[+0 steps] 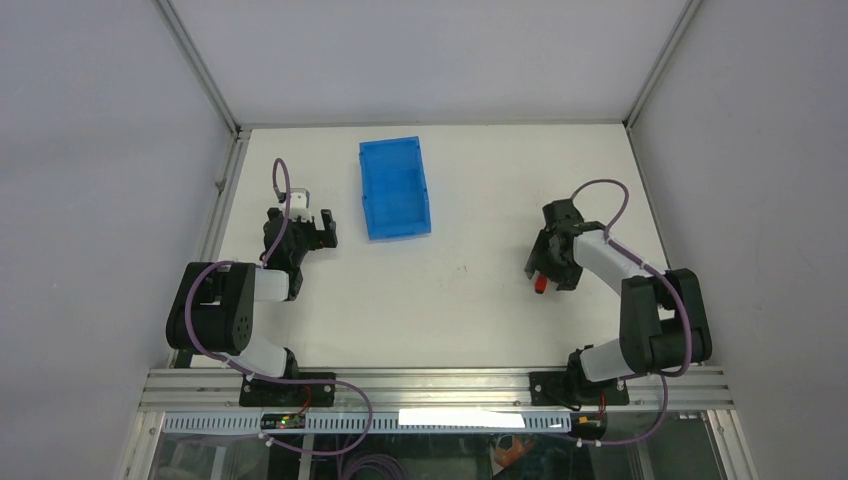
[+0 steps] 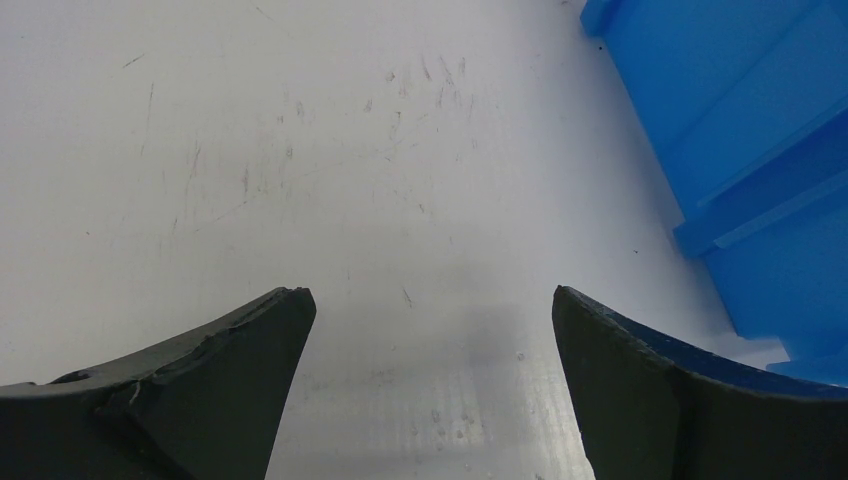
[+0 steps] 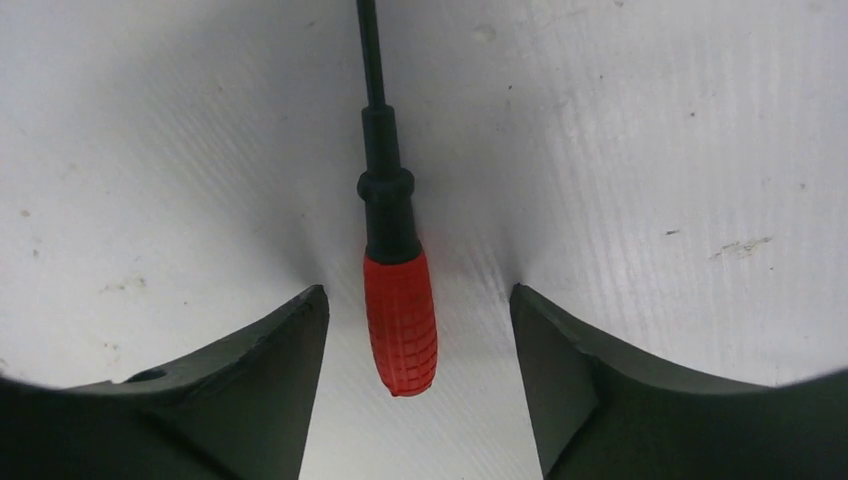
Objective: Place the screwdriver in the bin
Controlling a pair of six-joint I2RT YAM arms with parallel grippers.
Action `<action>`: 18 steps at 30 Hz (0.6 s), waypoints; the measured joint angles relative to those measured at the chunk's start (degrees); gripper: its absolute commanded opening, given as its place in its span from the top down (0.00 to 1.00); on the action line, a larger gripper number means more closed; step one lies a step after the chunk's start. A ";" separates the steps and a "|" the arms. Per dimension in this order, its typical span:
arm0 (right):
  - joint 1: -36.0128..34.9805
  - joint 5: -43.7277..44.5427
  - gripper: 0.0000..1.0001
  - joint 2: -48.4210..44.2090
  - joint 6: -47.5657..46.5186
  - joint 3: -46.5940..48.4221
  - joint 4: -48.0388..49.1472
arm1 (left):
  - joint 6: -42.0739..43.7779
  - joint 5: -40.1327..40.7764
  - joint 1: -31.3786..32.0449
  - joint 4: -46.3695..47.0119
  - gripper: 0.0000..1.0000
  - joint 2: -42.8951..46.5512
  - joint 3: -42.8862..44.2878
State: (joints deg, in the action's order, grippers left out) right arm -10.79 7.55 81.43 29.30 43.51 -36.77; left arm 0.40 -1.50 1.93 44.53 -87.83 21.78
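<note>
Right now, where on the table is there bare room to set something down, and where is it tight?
Free: the wide stretch of table between the bin and the right gripper, running down to the near edge. Tight: between the left gripper and the bin, and around the screwdriver.

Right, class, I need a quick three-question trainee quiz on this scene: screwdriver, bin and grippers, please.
1. True or false: the screwdriver lies inside the bin.
2. Which gripper sits astride the red handle, jaws open? A left; B right; C neither.
3. Fill in: the bin stands nearer the ___ gripper.
Key: 1 false, it lies on the table; 2 B, the right gripper; 3 the left gripper.
</note>
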 measured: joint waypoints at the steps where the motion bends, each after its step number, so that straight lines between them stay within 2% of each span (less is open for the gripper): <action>1: -0.13 0.39 0.40 0.59 0.35 0.37 0.02 | 0.00 0.00 0.00 0.00 0.01 0.00 0.00; 2: -0.20 0.85 0.47 1.16 0.66 0.74 -0.09 | 0.00 0.00 0.00 0.00 0.01 0.00 0.00; 5: -0.24 2.01 0.83 2.67 1.33 1.86 -0.42 | 0.00 0.00 0.00 0.00 0.01 0.00 0.00; 7: -0.33 2.49 0.95 3.41 2.12 2.54 -0.37 | 0.00 0.00 0.00 0.00 0.01 0.00 0.00; 9: -0.57 2.99 1.00 3.67 2.38 2.95 -0.98 | 0.00 0.00 0.00 0.00 0.01 0.00 0.00; 14: -1.84 4.83 1.00 4.11 2.25 4.66 -3.23 | 0.00 0.00 0.00 0.00 0.01 0.00 0.00; 18: -2.05 6.36 1.00 3.96 0.28 10.27 -7.43 | 0.00 0.00 0.00 0.00 0.01 0.00 0.00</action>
State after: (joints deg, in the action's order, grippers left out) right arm -12.84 13.91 85.38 29.58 53.78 -44.21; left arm 0.40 -1.50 1.93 44.53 -87.83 21.78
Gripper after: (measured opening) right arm 0.208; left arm 0.992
